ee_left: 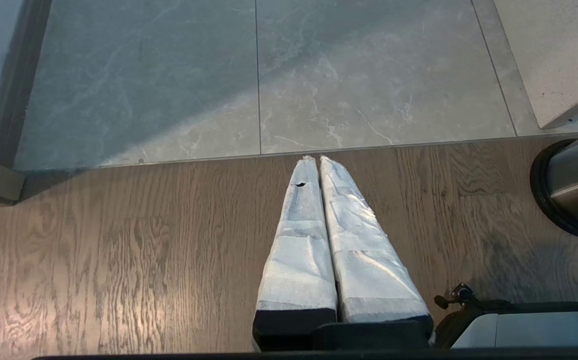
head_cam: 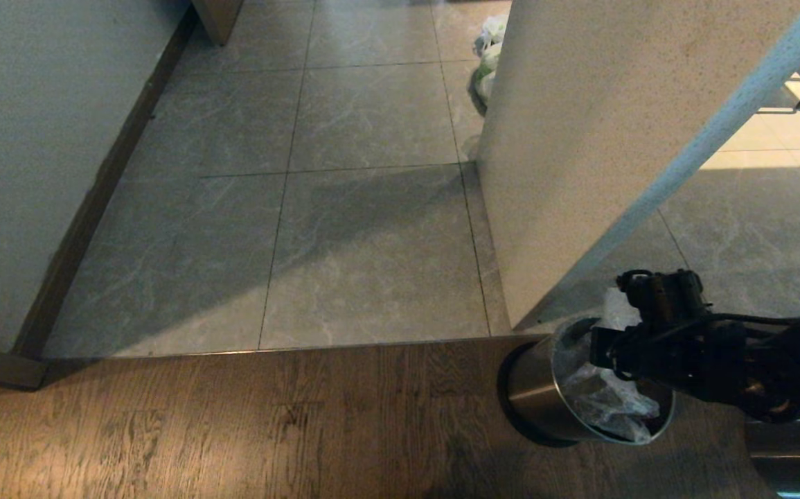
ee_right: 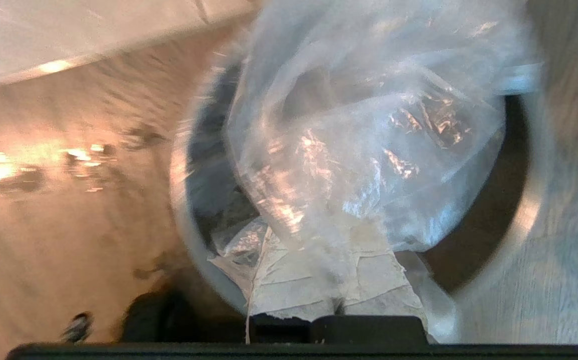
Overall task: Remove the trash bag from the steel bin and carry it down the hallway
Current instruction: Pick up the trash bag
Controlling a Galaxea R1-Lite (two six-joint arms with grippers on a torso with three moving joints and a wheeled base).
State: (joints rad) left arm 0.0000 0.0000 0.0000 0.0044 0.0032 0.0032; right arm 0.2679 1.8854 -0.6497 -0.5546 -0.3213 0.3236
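Note:
The steel bin stands on the wood floor at the lower right of the head view, against the foot of a white wall. The clear, crinkled trash bag fills its mouth and bunches upward. My right gripper hangs over the bin's opening. In the right wrist view its taped fingers are shut on a gathered fold of the bag, inside the bin's rim. My left gripper is shut and empty above the wood floor, with the bin off to its side.
The hallway's marbled tiles begin just past the wood floor. A white wall corner rises directly behind the bin. Tied white bags with green print lie beyond that corner. A wall with a dark baseboard borders the left side.

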